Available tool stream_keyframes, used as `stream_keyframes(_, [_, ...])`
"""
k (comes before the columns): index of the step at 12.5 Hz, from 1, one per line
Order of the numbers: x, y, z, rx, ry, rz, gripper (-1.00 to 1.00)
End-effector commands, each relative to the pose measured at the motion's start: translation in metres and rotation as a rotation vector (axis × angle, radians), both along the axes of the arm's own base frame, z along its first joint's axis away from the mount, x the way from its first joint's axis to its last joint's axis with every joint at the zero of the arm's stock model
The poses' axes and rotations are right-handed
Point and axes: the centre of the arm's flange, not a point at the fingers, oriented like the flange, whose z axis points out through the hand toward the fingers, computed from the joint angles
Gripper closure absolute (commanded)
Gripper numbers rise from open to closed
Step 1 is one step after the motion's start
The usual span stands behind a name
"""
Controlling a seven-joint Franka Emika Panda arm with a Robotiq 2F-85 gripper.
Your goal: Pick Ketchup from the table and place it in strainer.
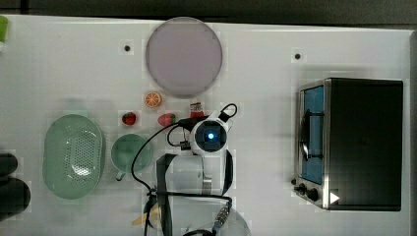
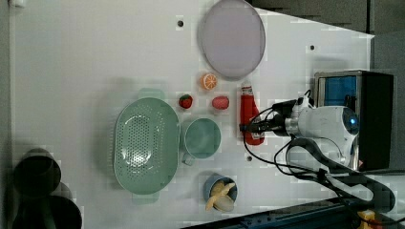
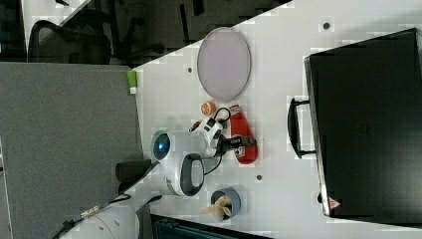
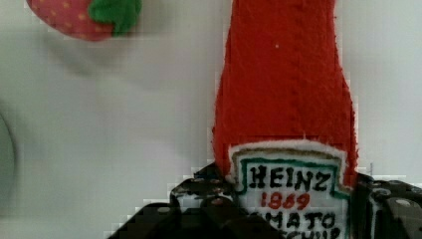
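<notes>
On the table, the claw (image 4: pixel 293 209) clamps the Ketchup (image 2: pixel 249 118); the strainer (image 2: pixel 145 145) holds nothing.

The Ketchup (image 2: pixel 248 114) lies on the table (image 2: pixel 95 57) between the fingers (image 4: pixel 209 204), which flank its label end. In the left view, a strawberry (image 2: pixel 220 102), mug (image 2: pixel 202 138) and strainer (image 2: pixel 146 144) lie left of the fingers, the plate (image 2: pixel 232 38) above.
</notes>
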Motion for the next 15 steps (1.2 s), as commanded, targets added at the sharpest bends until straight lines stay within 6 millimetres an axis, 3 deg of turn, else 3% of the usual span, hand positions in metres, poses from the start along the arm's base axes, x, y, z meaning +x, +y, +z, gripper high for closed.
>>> stream_keyframes(1, [0.018, 0.002, 0.038, -0.007, -0.081, 0.038, -0.2])
stream_keyframes(3, [0.019, -0.002, 0.072, -0.019, -0.064, 0.037, -0.2])
stream_keyframes(6, [0.019, 0.0, 0.151, -0.041, -0.04, 0.05, -0.2])
stream_keyframes(8, [0.011, 0.005, 0.203, -0.058, -0.009, 0.041, -0.2])
stream_keyframes(10, [0.004, 0.02, 0.243, -0.08, 0.01, -0.027, -0.2])
stream_keyframes(12, [0.0, 0.049, 0.267, -0.095, -0.015, -0.016, -0.2])
stream_keyframes(15, [-0.006, 0.11, 0.271, -0.117, -0.037, -0.055, -0.2])
